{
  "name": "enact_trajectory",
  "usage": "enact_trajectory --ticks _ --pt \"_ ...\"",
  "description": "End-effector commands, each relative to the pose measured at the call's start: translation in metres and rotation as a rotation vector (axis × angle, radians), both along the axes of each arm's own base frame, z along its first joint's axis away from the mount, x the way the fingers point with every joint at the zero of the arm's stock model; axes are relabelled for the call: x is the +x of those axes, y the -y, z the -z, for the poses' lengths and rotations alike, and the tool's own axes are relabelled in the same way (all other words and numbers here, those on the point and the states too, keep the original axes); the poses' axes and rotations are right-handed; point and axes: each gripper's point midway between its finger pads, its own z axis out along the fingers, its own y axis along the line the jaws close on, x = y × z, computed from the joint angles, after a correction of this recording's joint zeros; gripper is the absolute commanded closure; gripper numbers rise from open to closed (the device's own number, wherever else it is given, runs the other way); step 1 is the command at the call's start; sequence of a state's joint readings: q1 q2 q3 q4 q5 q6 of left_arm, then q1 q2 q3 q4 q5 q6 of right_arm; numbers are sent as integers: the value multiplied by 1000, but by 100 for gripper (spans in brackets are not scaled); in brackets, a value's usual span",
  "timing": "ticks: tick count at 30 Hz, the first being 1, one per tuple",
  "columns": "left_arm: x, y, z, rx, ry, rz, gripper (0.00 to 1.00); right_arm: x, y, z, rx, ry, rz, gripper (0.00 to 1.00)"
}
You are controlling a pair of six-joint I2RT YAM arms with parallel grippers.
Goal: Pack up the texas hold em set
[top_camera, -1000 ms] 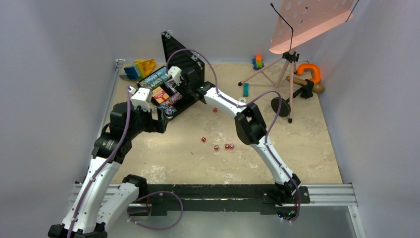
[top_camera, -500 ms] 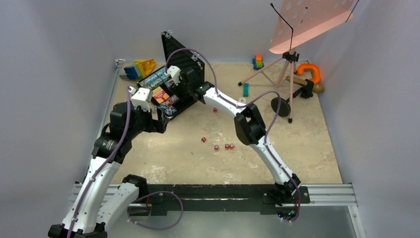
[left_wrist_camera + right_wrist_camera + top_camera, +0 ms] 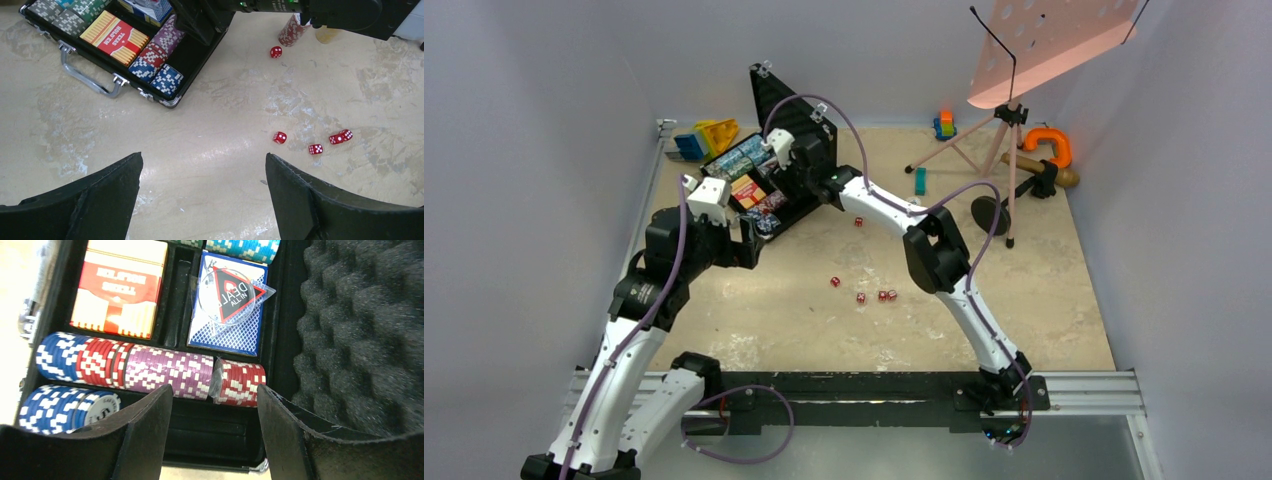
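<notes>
1. The black briefcase (image 3: 789, 125) lies open at the far left of the counter (image 3: 1010, 321), with its lid upright and its foam lining (image 3: 360, 330) facing the tray.
2. Inside the tray, an orange-red card box (image 3: 120, 287) sits beside a blue deck (image 3: 227, 327), which carries a clear dealer button (image 3: 227, 290).
3. Below them runs a row of blue, red and purple chips (image 3: 167, 371). A short red stack (image 3: 240, 382), slightly tilted, ends the row.
4. The right claw (image 3: 214, 395) hovers over that row with its jaws parted, gripping nothing.
5. Five red dice (image 3: 315, 149) lie on the counter. One is near the case and four sit in a loose cluster nearer the arms.
6. The left claw (image 3: 204, 160) hangs wide open and empty above bare counter, just off the case's handle (image 3: 85, 80) side.
</notes>
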State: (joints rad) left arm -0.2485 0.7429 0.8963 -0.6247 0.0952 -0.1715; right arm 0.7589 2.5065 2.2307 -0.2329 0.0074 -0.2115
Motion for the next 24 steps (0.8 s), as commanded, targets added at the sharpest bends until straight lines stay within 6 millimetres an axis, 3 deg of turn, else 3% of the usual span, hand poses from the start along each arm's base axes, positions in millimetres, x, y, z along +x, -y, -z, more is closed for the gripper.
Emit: enact_trajectory --ticks 1,6,12,19,24 --pt "1 -8 -7 22 43 -28 5 -9 -12 -93 172 94 -28 35" --pt "-2 -11 -20 13 121 -37 6 -37 -12 -132 253 122 -25 31" --pt "-8 -24 -38 -3 268 -95 6 -86 11 -173 415 100 -61 25" --pt "-11 -32 -44 -17 307 -149 6 -138 62 -188 454 38 -25 25" --pt "-12 -38 -43 -11 300 -182 6 -148 121 -173 444 -25 127 25"
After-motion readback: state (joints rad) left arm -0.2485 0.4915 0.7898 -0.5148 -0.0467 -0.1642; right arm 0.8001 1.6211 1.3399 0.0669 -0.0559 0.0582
